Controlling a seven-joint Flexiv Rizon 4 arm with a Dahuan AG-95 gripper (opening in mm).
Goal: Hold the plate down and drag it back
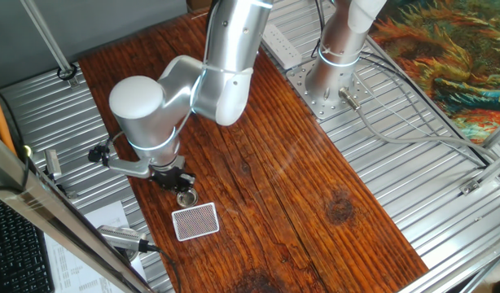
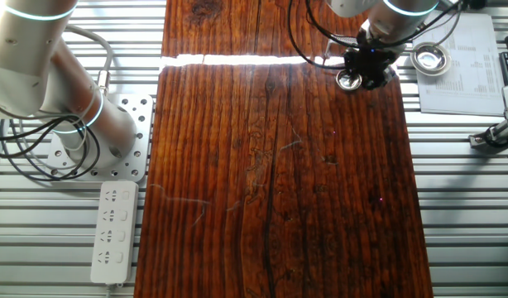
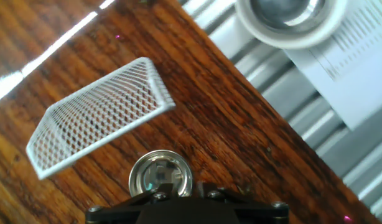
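The plate [image 1: 186,198] is a small shiny silver disc with a raised rim, lying on the wooden table near its left edge. It also shows in the other fixed view [image 2: 347,79] and in the hand view [image 3: 161,173]. My gripper [image 1: 176,181] stands right over it, fingers close together, their tips resting on the plate's near rim [image 3: 163,190]. The white wire-mesh tray lies flat just beyond the plate, apart from it, and shows in the hand view [image 3: 97,115]. In the other fixed view the gripper [image 2: 368,68] hides the tray.
A silver bowl in a white ring [image 2: 428,58] sits on a printed paper sheet [image 2: 461,79] off the table's edge, near the gripper. A white power strip [image 2: 113,228] and the arm's base [image 1: 331,69] stand on the metal slats beside the wooden table [image 1: 299,195].
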